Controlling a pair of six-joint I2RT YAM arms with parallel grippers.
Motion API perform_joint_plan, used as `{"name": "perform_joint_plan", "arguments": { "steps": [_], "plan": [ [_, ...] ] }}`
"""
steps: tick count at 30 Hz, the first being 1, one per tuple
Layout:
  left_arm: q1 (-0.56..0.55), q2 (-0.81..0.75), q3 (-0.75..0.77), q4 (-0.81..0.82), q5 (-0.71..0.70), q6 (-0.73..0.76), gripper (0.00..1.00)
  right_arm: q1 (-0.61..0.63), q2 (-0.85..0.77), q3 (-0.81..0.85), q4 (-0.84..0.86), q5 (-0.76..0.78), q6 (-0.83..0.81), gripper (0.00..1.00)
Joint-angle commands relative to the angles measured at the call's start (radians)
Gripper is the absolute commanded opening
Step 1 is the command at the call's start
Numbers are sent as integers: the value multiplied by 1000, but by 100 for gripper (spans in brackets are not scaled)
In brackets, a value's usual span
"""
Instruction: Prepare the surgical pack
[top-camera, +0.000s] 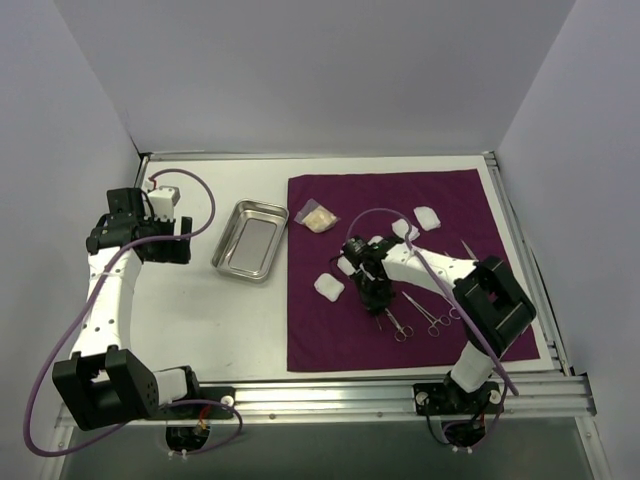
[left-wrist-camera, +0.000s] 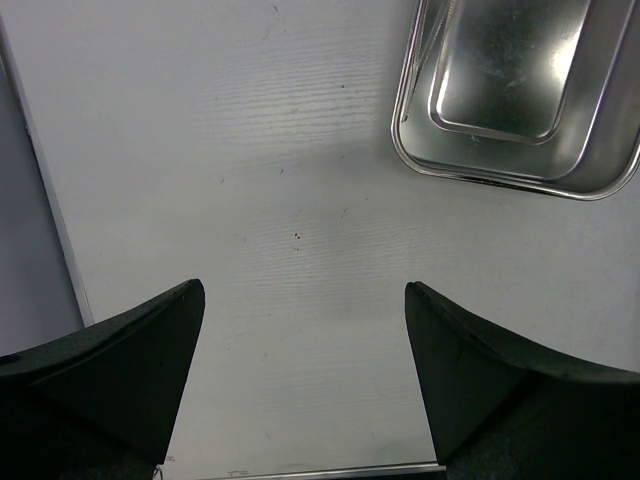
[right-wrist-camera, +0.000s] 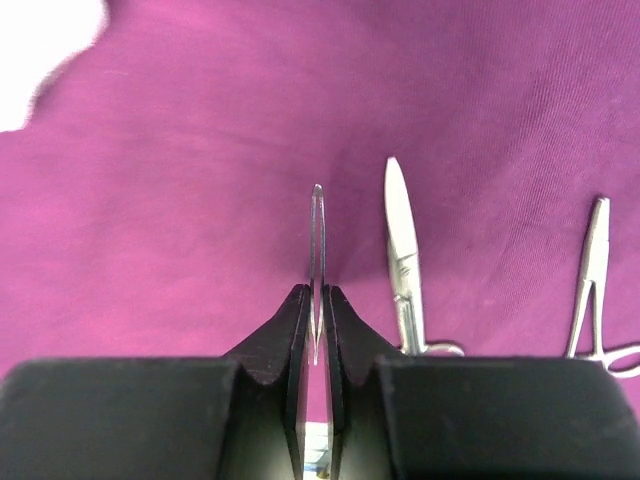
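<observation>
Right fingers (right-wrist-camera: 288, 335) pinch a thin steel instrument (right-wrist-camera: 318, 230) edge-on at the purple cloth (right-wrist-camera: 180, 200), right of the steel tray (left-wrist-camera: 415, 110); left fingers (left-wrist-camera: 130, 350) gape wide over the tabletop (left-wrist-camera: 250, 200). Such a narrow hold could let it twist or slip when lifted.

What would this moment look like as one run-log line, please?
left gripper: open, over bare table near steel tray | right gripper: shut on thin metal instrument over purple cloth
</observation>
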Motion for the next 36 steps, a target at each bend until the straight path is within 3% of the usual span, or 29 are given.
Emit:
{"name": "perform_joint_plan", "arguments": {
  "steps": [1, 5, 7, 9, 12, 16, 19, 25, 36],
  "plan": [
    [8, -3, 5, 32, 11, -4, 91, 31, -51, 143, -123, 34, 50, 0],
    [8, -2, 2, 37, 12, -4, 91, 43, -90, 349, -117, 18, 111, 0],
    [8, 1, 2, 40, 12, -5, 91, 51, -88, 417, 12, -17, 185, 0],
    [8, 3, 5, 37, 11, -7, 91, 57, -73, 439, 249, -75, 244, 0],
    [8, -6, 5, 32, 6, -7, 91, 61, 26, 479, 494, -143, 386, 0],
    [8, -18, 3, 29, 3, -7, 91, 113, 191, 606, 693, -141, 507, 0],
    [8, -14, 3, 34, -14, -10, 91, 161, 361, 730, 724, -112, 548, 0],
    [8, -14, -1, 39, -18, -10, 91, 186, 536, 802, 848, -101, 697, 0],
    [8, -11, -10, 49, -11, -8, 91, 196, 679, 836, 802, -2, 749, 0]
  ]
}}
